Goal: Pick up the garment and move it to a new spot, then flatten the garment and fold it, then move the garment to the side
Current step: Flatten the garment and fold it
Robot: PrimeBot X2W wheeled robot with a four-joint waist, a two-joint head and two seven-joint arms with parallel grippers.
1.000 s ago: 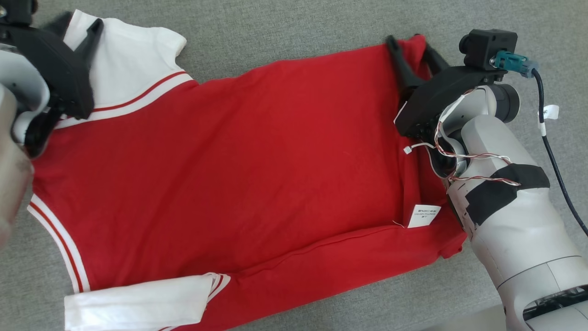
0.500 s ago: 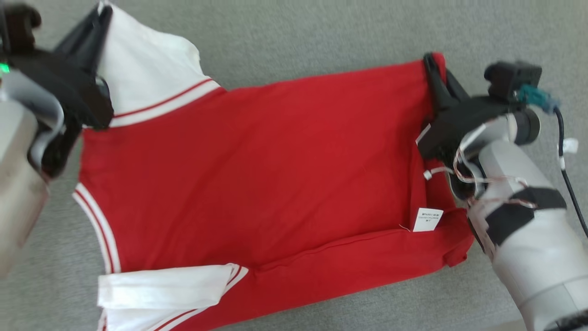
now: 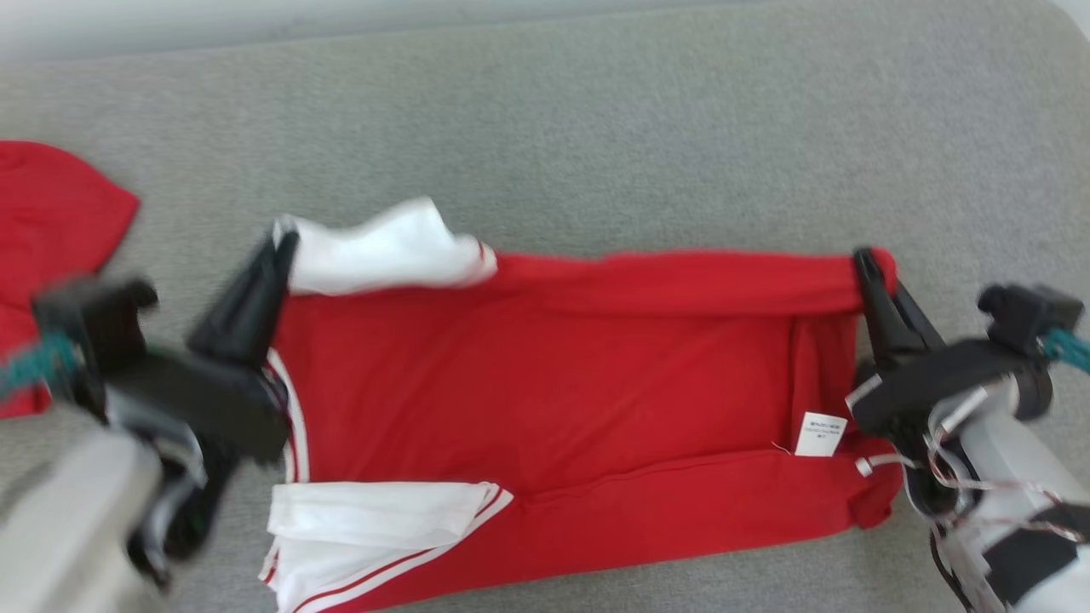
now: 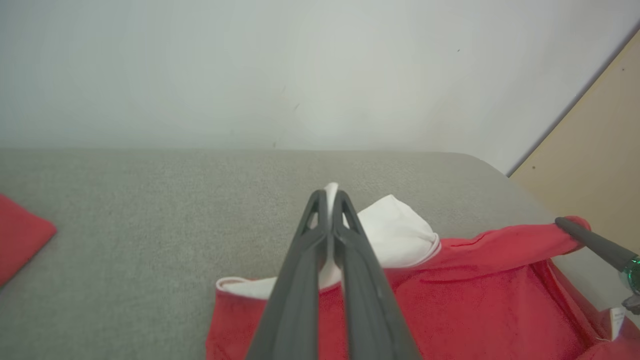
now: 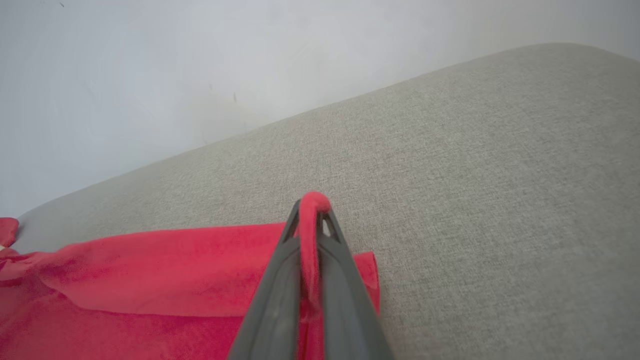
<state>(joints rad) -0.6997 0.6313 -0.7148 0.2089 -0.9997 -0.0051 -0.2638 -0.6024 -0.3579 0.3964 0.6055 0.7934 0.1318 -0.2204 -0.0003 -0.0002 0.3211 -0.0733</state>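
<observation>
Left gripper (image 3: 283, 243) is clamped on the white sleeve (image 3: 383, 247), at the corner of the garment (image 3: 545, 383) farthest from the care label (image 3: 822, 434). The right gripper (image 3: 869, 260) is pinched shut on the red hem corner just beyond that label. The garment lies on the grey cushion (image 3: 596, 128), its far edge raised between my two pinches and its near fold flat just below the label.

I judge it light, soft and limp. It will sag in the middle, so corners and seams, pulled taut, are where I want my hold.

A second ago both sets of jaws stood open astride that far edge and the shirt lay flat. Now they have closed and lifted it. The head camera has tilted too, bringing another red cloth (image 3: 51, 204), far from the label, into frame.
</observation>
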